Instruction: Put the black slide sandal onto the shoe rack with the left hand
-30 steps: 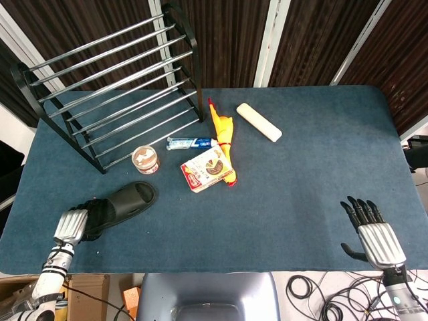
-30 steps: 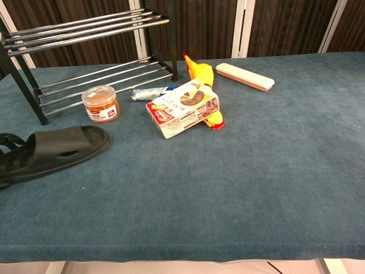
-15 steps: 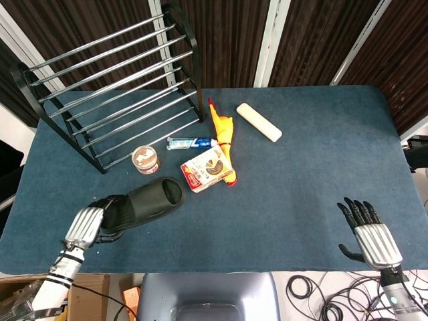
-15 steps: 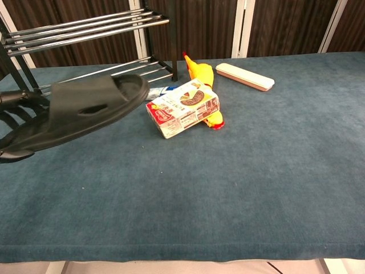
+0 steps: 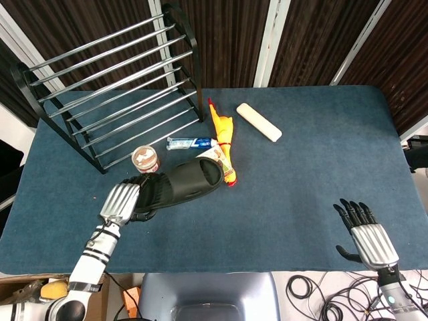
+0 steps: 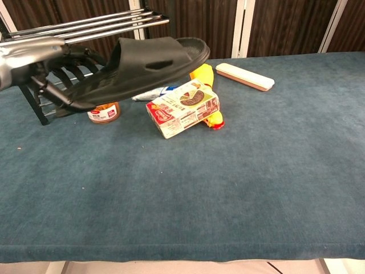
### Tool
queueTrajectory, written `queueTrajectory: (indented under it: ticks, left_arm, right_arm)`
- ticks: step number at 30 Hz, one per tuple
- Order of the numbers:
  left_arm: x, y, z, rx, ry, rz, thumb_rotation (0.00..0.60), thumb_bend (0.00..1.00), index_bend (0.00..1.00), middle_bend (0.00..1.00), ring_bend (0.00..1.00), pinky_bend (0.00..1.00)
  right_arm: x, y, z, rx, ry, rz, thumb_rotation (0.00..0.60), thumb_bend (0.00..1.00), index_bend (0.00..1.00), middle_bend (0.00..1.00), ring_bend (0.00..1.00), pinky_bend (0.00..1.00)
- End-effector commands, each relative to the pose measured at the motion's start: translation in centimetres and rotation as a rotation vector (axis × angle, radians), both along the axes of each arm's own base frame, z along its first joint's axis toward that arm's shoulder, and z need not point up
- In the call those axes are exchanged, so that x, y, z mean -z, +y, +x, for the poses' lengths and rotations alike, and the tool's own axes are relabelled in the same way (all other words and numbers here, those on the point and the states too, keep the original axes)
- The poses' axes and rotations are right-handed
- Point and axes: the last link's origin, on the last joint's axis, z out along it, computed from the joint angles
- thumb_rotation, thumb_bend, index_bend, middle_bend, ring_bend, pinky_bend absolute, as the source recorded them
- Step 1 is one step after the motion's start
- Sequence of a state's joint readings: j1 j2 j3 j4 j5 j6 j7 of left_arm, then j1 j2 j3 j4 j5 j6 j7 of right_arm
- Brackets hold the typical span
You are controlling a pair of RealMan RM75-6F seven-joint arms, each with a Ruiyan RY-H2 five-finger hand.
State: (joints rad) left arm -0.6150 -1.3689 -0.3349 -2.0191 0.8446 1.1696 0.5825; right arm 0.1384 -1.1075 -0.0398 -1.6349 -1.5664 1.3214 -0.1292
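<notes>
Where visible, blue table (image 5: 301,174) felt

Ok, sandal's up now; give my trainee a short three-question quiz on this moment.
1. True or false: the black slide sandal rests on the shoe rack.
2. Which hand holds the sandal? A) left hand B) right hand
3. Fill in: the small jar stands between the rack and the ____ hand.

Key:
1. False; it is held in the air, short of the rack.
2. A; the right hand is open, holding nothing.
3. left
</notes>
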Motion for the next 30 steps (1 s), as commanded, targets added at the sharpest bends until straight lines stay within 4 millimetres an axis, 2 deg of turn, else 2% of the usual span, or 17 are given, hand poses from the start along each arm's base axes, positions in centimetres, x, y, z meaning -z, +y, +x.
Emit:
queueTrajectory:
  ticks: [1, 7, 14, 18, 22, 30]
  left_arm:
    - [0.3, 3.5, 5.5, -0.064, -0.105, 0.010, 0.600, 0.28, 0.44, 0.72, 0.72, 0.84]
    - [-0.6, 6.4, 8.1, -0.146, -0.121, 0.061, 0.600, 0.34, 0.44, 0.72, 0.73, 0.84]
    - [-0.8, 9.1, 9.0, -0.207, -0.062, 0.178, 0.600, 0.36, 0.44, 0.73, 0.73, 0.84]
    - [-0.8, 9.8, 9.1, -0.221, -0.081, 0.196, 0.600, 0.36, 0.44, 0.73, 0.73, 0.84]
    - [-1.4, 12.1, 8.7, -0.252, -0.080, 0.279, 0.600, 0.36, 0.44, 0.74, 0.74, 0.84]
    - [-2.1, 14.9, 7.9, -0.300, 0.012, 0.401, 0.600, 0.36, 0.44, 0.74, 0.74, 0.84]
  right_arm:
    - [-0.1, 0.0, 0.0, 0.000, -0.001, 0.003, 0.600, 0.18, 0.00, 0.00, 0.00, 0.06]
    - [-0.2, 0.0, -0.1, 0.003, -0.006, 0.009, 0.600, 0.18, 0.00, 0.00, 0.00, 0.06]
    - [-0.7, 0.2, -0.2, 0.002, -0.019, 0.008, 0.600, 0.18, 0.00, 0.00, 0.00, 0.06]
    - [-0.9, 0.3, -0.2, 0.000, -0.025, 0.007, 0.600, 0.18, 0.00, 0.00, 0.00, 0.06]
    - [-1.5, 0.5, -0.2, -0.004, -0.045, -0.003, 0.600, 0.18, 0.00, 0.00, 0.00, 0.06]
    - [-1.9, 0.5, -0.3, -0.004, -0.060, 0.002, 0.600, 0.18, 0.00, 0.00, 0.00, 0.06]
